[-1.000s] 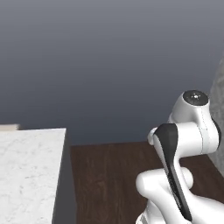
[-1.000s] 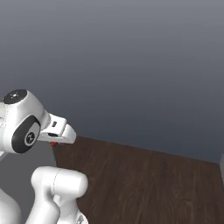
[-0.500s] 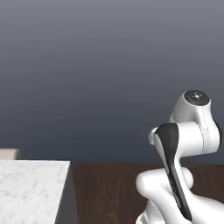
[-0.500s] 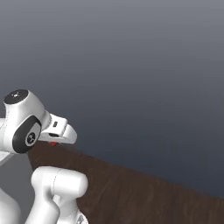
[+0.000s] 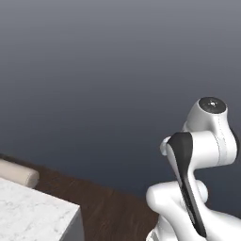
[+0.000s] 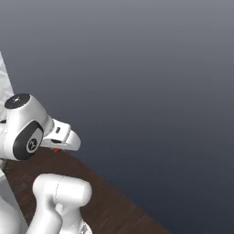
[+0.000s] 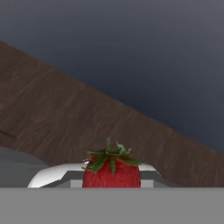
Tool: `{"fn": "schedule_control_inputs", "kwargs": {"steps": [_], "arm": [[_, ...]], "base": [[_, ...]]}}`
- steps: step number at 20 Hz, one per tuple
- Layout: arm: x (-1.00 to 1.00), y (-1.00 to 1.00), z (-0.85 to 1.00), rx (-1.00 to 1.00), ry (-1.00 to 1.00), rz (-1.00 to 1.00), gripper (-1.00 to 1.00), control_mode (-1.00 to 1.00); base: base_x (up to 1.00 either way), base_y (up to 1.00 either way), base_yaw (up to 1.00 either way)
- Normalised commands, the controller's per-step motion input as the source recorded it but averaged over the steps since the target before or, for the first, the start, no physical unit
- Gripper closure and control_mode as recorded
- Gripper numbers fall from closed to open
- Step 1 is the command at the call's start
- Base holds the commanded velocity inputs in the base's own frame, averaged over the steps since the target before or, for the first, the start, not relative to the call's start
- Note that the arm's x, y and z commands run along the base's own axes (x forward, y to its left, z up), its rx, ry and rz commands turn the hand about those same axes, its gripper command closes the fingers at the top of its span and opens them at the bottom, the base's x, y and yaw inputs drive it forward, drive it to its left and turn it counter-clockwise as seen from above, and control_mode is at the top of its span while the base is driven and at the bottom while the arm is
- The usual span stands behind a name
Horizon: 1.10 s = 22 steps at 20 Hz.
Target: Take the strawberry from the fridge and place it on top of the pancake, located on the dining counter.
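Strawberry (image 7: pixel 112 174) sits pinched in the gripper (image 6: pixel 56 149), jaws pressed onto it, leafy cap toward the top of the hand view. In the right base view a speck of red shows just under the white hand, held up off the dark wood floor (image 7: pixel 65 118). Counter (image 5: pixel 33 212) corner, white marble, shows at lower left of the left base view, with a beige stool (image 5: pixel 16 172) just behind it. Pancake is not visible from here, so its exact spot on the counter cannot be told.

Key relation: counter lies to the arm's left and lower than the hand, well apart from the gripper; hand points out over the floor toward a dark grey wall (image 6: pixel 146 68), away from the counter. Judgement: transport stage, fruit fetched, placing not yet done. Next move likely needs the base or arm to swing left to bring the counter top under the hand.
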Motion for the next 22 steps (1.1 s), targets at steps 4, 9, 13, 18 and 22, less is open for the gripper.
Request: {"fn": "schedule_control_inputs", "kwargs": {"steps": [4,9,13,18,22], "arm": [[0.00,0.00,0.00,0.00,0.00,0.00,1.00,1.00],[0.00,0.00,0.00,0.00,0.00,0.00,1.00,1.00],[0.00,0.00,0.00,0.00,0.00,0.00,1.00,1.00],[0.00,0.00,0.00,0.00,0.00,0.00,1.00,1.00],[0.00,0.00,0.00,0.00,0.00,0.00,1.00,1.00]], "base": [[1.00,-0.19,0.60],[1.00,-0.20,0.61],[1.00,-0.21,0.59],[1.00,-0.11,0.56],[1.00,-0.05,0.50]]}}
